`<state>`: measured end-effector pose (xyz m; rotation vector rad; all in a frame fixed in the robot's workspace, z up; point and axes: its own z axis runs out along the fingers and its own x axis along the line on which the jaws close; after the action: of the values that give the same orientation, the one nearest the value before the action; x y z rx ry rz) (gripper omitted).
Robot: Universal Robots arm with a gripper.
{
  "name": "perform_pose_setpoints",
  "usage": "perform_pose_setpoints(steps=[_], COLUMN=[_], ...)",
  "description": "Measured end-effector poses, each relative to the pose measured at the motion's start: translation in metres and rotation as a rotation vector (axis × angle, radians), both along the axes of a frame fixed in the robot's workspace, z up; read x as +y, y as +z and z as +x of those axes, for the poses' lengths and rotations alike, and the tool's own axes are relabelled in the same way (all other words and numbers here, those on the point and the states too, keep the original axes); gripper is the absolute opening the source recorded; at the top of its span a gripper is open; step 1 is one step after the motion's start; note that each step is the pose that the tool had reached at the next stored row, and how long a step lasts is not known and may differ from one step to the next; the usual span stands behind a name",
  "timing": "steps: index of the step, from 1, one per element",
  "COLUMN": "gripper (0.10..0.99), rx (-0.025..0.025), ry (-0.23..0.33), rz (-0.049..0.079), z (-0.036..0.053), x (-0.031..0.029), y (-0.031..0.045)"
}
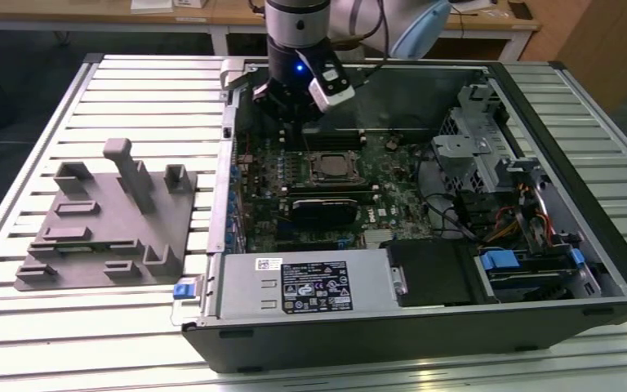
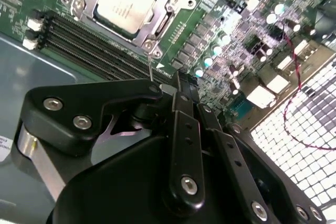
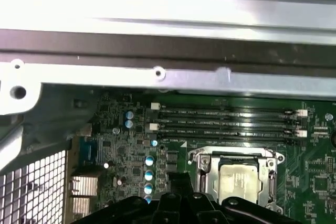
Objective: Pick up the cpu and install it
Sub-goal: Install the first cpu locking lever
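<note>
A slatted metal tabletop (image 1: 128,90) is carrying an open computer case (image 1: 401,343), with a grey tray (image 1: 95,245) lying at the exterior view's left. In that view the hand (image 1: 290,122) is hanging over the motherboard (image 1: 390,204), near the socket frame (image 1: 330,181), where the cpu (image 1: 330,166) is sitting flat, silvery top up.

In the second wrist view the cpu (image 2: 126,1) is lying inside the frame, apart from the hand (image 2: 176,85). The hand is shut, with nothing in it.

In the first wrist view the cpu (image 3: 239,179) is resting in its socket just beside the memory slots (image 3: 226,121), with the hand (image 3: 178,192) showing dark near it.
</note>
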<state>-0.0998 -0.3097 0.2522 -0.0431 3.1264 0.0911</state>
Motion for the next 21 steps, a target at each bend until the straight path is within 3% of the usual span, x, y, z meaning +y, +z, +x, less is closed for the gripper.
perform_pose_setpoints(steps=[13,21], gripper=[0.106,0.106], rx=[0.0,-0.0002], ry=[0.0,0.0], rz=[0.0,0.0], z=[-0.0032,0.0006], x=[0.0147,0.0153], y=[0.0006,0.0005])
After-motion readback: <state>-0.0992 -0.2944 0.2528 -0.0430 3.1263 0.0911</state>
